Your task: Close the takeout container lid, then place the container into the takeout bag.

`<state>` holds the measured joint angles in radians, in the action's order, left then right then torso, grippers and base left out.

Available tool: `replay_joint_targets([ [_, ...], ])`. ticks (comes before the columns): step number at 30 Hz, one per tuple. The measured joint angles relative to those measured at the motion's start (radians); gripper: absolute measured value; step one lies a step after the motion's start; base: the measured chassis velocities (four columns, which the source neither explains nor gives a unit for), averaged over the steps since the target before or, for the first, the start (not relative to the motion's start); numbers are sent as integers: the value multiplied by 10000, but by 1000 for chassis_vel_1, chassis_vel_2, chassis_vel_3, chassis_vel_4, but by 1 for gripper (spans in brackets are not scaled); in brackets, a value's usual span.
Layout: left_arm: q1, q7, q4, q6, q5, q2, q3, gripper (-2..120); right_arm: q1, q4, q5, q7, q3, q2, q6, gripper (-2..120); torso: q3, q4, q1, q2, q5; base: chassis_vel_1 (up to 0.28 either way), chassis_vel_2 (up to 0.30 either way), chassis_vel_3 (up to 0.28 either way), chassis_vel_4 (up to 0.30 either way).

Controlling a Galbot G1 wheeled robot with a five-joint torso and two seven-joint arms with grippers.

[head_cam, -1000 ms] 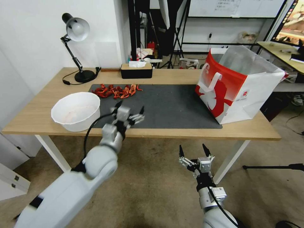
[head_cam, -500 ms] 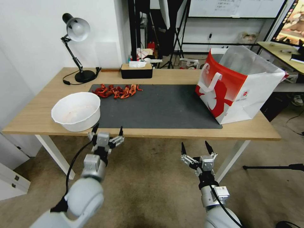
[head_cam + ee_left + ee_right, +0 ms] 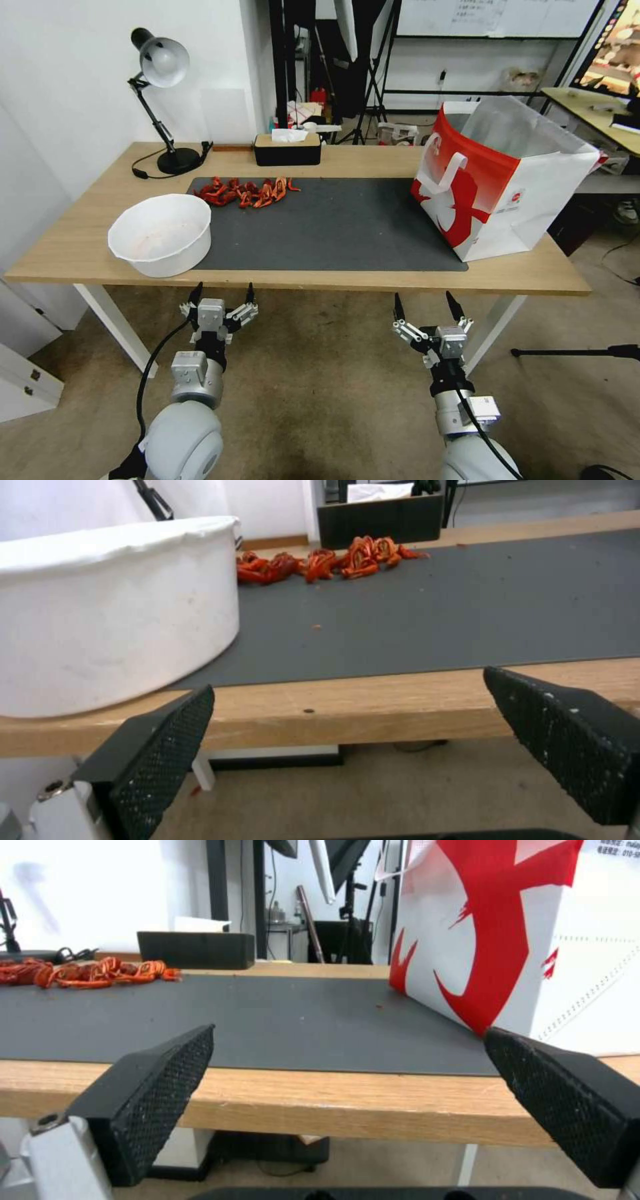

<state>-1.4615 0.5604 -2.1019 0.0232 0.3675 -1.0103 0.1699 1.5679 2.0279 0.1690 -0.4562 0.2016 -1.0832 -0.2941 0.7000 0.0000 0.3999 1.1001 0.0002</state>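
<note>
The takeout bag (image 3: pixel 500 180), red and white with white strap handles, stands open at the right end of the table; in the right wrist view the bag (image 3: pixel 533 940) looms close ahead. The takeout container and its lid are out of view. My left gripper (image 3: pixel 223 292) hangs open just off the table's front edge, in front of the white bowl; in its wrist view the left gripper (image 3: pixel 347 685) holds nothing. My right gripper (image 3: pixel 425 300) is open too, just off the front edge near the bag, and in its own view the right gripper (image 3: pixel 347 1032) is empty.
A large white bowl (image 3: pixel 160 233) sits at the front left, partly on the dark mat (image 3: pixel 333 227). A heap of red-orange pieces (image 3: pixel 243 191) lies at the mat's back. A black tissue box (image 3: pixel 287 150) and a desk lamp (image 3: pixel 160 67) stand behind.
My left arm has drawn back from over the mat's front and come down to just in front of the table edge. The right gripper has shifted slightly right and up. Both stay open.
</note>
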Motion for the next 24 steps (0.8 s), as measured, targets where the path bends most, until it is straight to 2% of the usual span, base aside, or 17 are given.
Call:
replay_joint_targets([
  [24,50,-28,1,36,35,4,-39,100,-11,3,15,-7,-2,1,8,100,0,0,2,-2,-1,0,0,0,0],
])
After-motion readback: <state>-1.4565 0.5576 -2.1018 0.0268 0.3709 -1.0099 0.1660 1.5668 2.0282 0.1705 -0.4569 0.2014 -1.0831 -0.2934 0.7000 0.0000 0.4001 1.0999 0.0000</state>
